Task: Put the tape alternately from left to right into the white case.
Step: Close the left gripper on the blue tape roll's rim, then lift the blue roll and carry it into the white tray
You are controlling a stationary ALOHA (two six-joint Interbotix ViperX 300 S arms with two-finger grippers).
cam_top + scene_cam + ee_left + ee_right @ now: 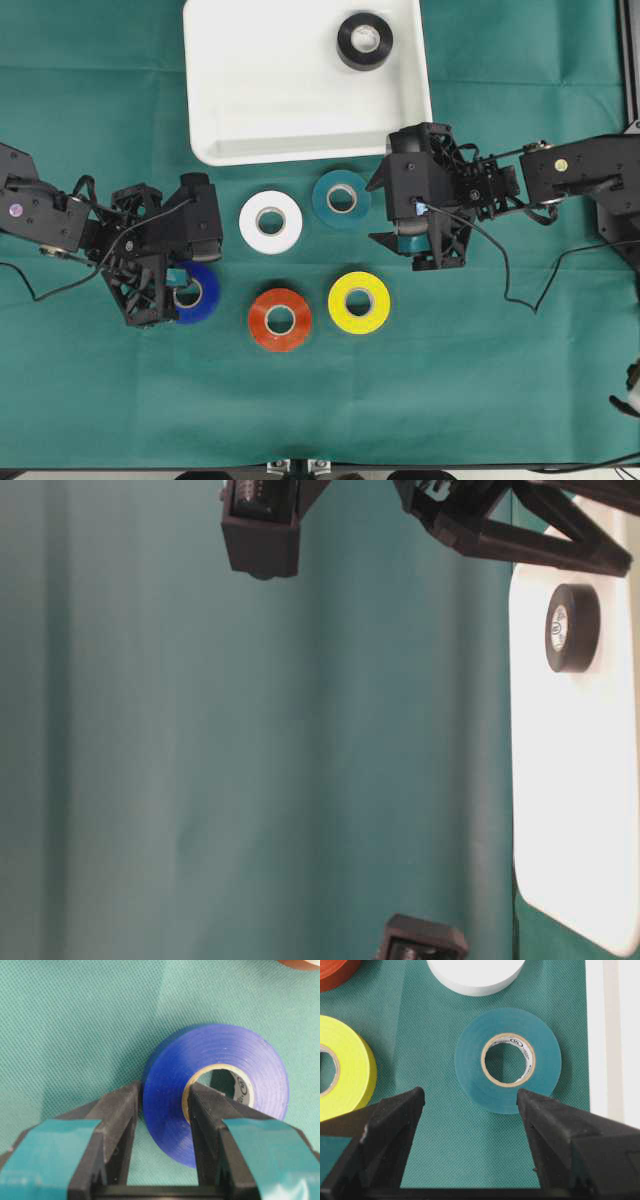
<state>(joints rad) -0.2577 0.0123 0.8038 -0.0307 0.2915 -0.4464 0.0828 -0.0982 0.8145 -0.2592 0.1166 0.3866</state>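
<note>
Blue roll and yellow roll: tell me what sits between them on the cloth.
In the overhead view the red roll lies between the blue roll and the yellow roll, slightly nearer the bottom edge, touching neither.

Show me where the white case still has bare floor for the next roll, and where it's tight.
Inside the white case, only the black roll sits, at the top right corner. The whole left half and the lower right are bare. Crowded: the cloth below the case, where white, teal, red and yellow rolls cluster.
</note>
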